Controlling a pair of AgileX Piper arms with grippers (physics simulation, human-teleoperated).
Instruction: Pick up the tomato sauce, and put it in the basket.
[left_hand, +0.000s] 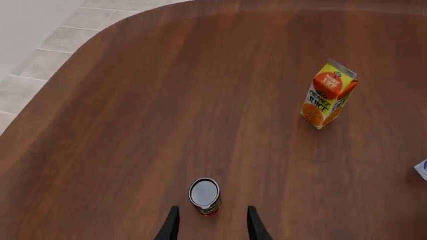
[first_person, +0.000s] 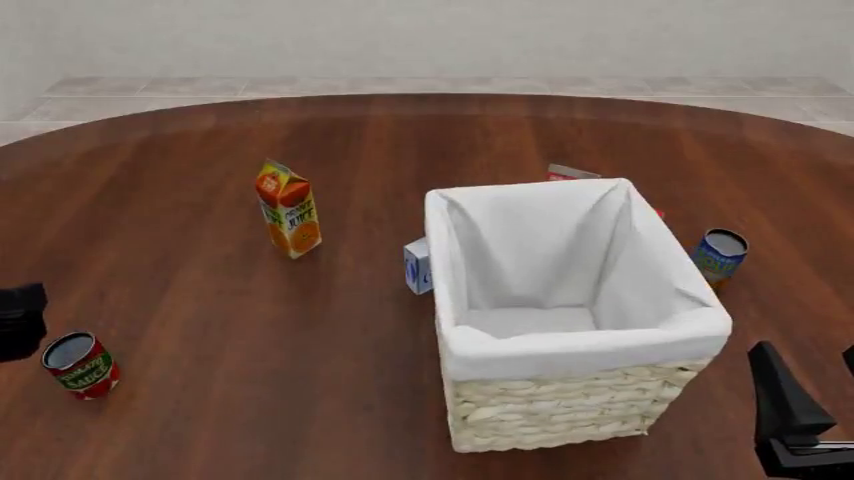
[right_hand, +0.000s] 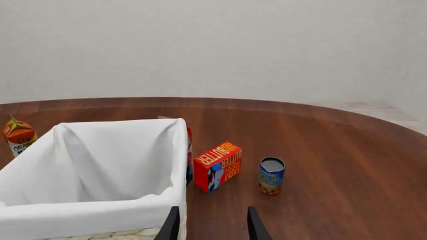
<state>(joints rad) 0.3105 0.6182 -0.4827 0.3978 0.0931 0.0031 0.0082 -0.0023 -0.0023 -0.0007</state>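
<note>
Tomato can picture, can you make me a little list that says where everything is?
tomato sauce: upright on the table, front left, apart from the fingers
left gripper: open, well above the can
basket: front right of centre, nothing seen inside
orange juice carton: upright, left of the basket
blue-and-yellow can: right of the basket
butter box: behind the basket
right gripper: open, holding nothing
</note>
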